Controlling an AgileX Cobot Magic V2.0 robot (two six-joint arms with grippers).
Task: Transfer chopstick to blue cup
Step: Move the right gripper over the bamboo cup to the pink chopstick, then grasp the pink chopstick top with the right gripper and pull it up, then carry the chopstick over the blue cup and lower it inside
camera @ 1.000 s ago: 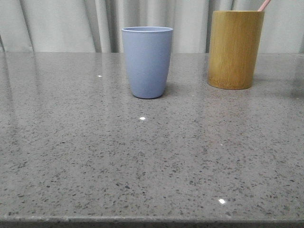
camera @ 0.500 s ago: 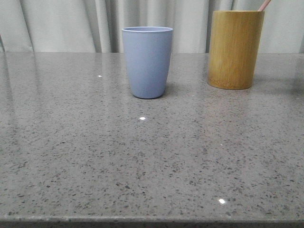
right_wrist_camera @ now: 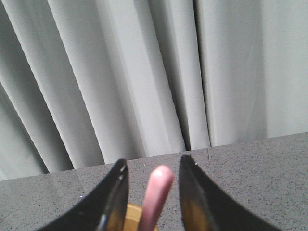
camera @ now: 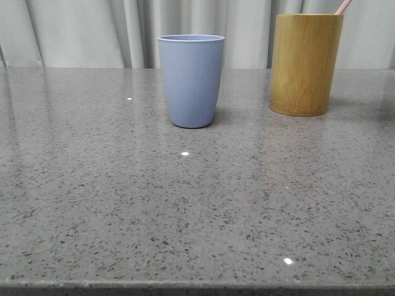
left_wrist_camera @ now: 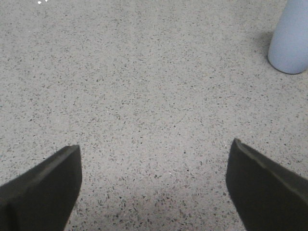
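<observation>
Between the two dark fingers of the right claw (right_wrist_camera: 150, 175) we see the round tip of the thin, pale pink chopstick (right_wrist_camera: 155, 198). The fingers sit apart, one on each side of the stick, and we see a gap on both sides, so the claw is open and not pinching it. Just under the claw is the rim of the tall yellow-brown wooden cup (right_wrist_camera: 134, 210), and the chopstick stands inside it. Behind the claw hang pale grey curtains (right_wrist_camera: 144, 77).

In the front view the wooden cup (camera: 306, 64) stands on the grey speckled stone table (camera: 185, 209), with the pink chopstick (camera: 343, 6) poking out of its top and leaning a little.

The left claw (left_wrist_camera: 153, 151) hangs over bare table with its two dark fingers far apart, so it is open and holds nothing. Off to one side of it, well away, stands the pale blue plastic cup (left_wrist_camera: 290, 41). In the front view we see the blue cup (camera: 192, 80) upright, apart from the wooden cup.
</observation>
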